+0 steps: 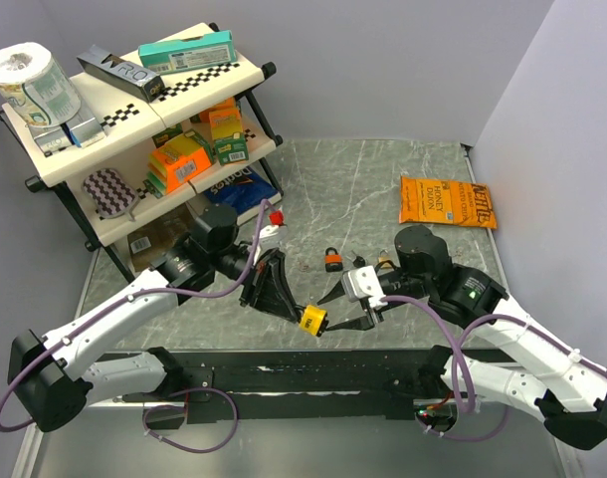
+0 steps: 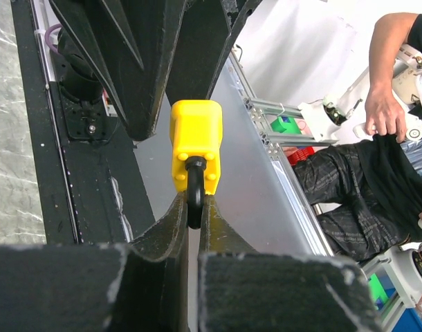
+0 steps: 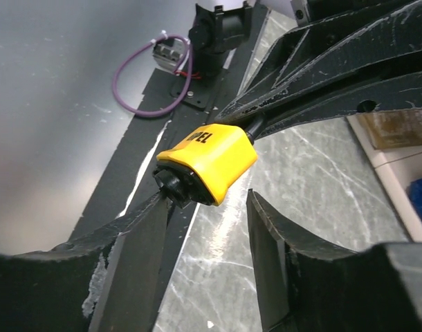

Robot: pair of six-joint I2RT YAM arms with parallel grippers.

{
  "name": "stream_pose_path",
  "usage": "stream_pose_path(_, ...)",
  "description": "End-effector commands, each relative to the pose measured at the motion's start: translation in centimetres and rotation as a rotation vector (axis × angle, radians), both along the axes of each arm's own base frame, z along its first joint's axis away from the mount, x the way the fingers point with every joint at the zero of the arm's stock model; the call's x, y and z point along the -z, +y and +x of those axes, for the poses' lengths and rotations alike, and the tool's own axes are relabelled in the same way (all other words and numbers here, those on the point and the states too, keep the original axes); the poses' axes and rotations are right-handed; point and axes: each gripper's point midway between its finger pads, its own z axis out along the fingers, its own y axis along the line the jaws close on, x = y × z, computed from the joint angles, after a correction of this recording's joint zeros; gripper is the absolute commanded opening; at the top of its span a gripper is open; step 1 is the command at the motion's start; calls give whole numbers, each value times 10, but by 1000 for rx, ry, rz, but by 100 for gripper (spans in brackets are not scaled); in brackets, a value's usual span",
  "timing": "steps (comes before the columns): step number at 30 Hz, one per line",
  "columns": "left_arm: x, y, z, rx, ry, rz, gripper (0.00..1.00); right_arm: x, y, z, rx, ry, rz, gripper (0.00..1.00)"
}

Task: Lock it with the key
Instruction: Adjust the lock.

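Observation:
A yellow padlock [image 1: 312,321] hangs high above the table's near edge between the two arms. My left gripper [image 1: 296,311] is shut on its black shackle [image 2: 194,197], and the yellow body [image 2: 196,142] points away from the left gripper [image 2: 193,204]. In the right wrist view the padlock [image 3: 209,158] has a black key head [image 3: 171,185] sticking out of its bottom end. My right gripper [image 3: 207,200] stands open around that end. One of its fingers [image 3: 138,228] touches the key head; the other is apart from it. Seen from above, the right gripper [image 1: 341,311] sits just right of the padlock.
A small orange padlock [image 1: 333,260] lies on the marble table, with a brass one [image 1: 383,264] beside my right wrist. A chips bag [image 1: 446,201] lies at the back right. A stocked shelf rack [image 1: 134,129] fills the back left. A person [image 2: 377,138] stands beyond the near edge.

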Motion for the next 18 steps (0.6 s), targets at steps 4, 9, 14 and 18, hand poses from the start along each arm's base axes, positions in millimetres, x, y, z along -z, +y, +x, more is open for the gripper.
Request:
stream_pose_path(4, -2, -8, -8, 23, -49, -24, 1, -31, 15, 19, 41, -84, 101, 53)
stream_pose_path(9, 7, -13, -8, 1, -45, 1, 1, -31, 19, 24, 65, -66, 99, 52)
stream_pose_path(14, 10, -15, -13, 8, -57, 3, 1, -32, 23, 26, 61, -49, 98, 53)
stream_pose_path(18, 9, -18, -16, 14, -63, 1, 1, -27, 26, 25, 48, -22, 86, 52)
